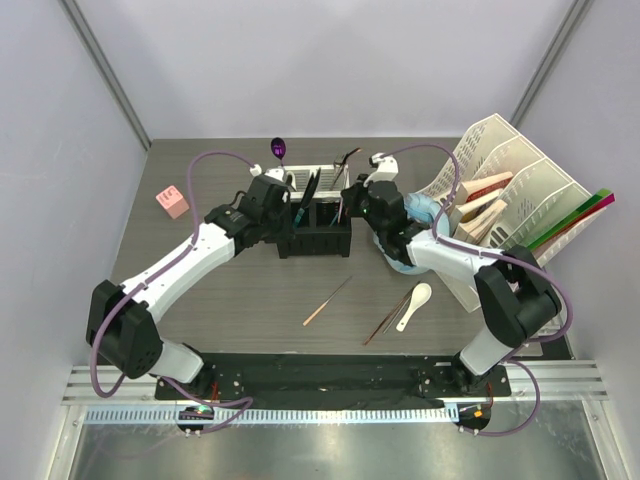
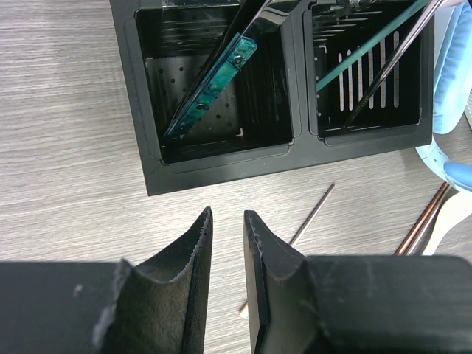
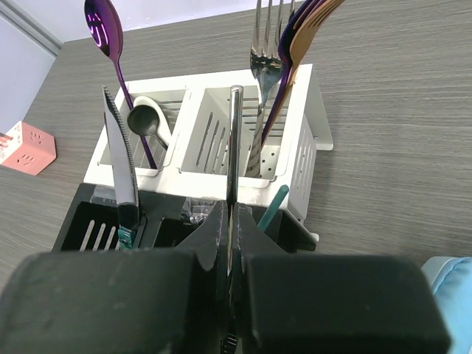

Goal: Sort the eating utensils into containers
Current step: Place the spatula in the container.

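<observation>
Right gripper [image 3: 231, 212] is pinched tight on a thin silver stick [image 3: 234, 140]. The stick stands pretty much upright between the fingers [image 3: 212, 230], with its top showing in front of the white caddy [image 3: 299, 158]. Its lower end is hidden behind the fingers in the wrist view, so I can't tell how far down it goes.

Left gripper [image 2: 227, 215] has just a narrow gap and nothing in it. It hovers over the table [image 2: 66, 133] on the near side of the black caddy [image 2: 221, 173].

In the black caddy, the knife [image 2: 214, 85] leans in the left cell, green-patterned handle down. A teal stick [image 2: 369, 43] slants into the next cell, with a thin dark rod alongside it. Can't say for sure if that rod is the held stick.

The white caddy sits right behind the black one. Its left slot has the purple spoon [image 3: 107, 37] and a grey spoon [image 3: 147, 118]. The right slot has a silver fork [image 3: 262, 51], a purple fork [image 3: 284, 66] and a copper fork [image 3: 313, 29], all tines up.

Loose on the table nearer the arm bases:
- a single chopstick [image 1: 328, 300] on its own
- a brown pair [image 1: 385, 318] to its right
- a white soup spoon [image 1: 413, 305] just beside the pair

A blue ring [image 1: 420, 210] is by the right arm. The pink block [image 1: 172, 202] is off to the left, and the big rack [image 1: 510, 190] is on the far right.
</observation>
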Controlling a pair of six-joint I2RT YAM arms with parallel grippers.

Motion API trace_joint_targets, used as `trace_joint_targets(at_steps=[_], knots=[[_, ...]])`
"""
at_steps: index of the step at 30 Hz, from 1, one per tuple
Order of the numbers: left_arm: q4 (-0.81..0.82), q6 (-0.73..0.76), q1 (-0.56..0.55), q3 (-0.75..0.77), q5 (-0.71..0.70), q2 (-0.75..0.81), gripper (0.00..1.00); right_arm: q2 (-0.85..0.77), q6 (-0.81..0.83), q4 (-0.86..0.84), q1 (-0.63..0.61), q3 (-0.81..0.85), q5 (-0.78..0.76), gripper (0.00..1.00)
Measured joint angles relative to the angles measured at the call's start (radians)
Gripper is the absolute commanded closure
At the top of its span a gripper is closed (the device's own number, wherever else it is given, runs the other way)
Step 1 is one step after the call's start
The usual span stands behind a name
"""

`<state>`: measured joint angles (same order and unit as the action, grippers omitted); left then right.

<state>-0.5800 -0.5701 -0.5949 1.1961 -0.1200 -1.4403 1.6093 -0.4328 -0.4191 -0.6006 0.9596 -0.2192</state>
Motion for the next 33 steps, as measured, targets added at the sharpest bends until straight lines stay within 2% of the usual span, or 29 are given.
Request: trace_joint_targets(at_steps=[11, 33], knots=[[0.001, 0.0, 0.0, -0.019, 0.001, 0.0, 0.76, 0.005, -0.007, -0.045, -0.015, -0.018, -0.041, 0.99], [0.003, 0.001, 0.0, -0.027, 0.032, -0.026, 0.76, 0.081, 0.043, -0.067, -0.027, 0.126, -0.06, 0.99]])
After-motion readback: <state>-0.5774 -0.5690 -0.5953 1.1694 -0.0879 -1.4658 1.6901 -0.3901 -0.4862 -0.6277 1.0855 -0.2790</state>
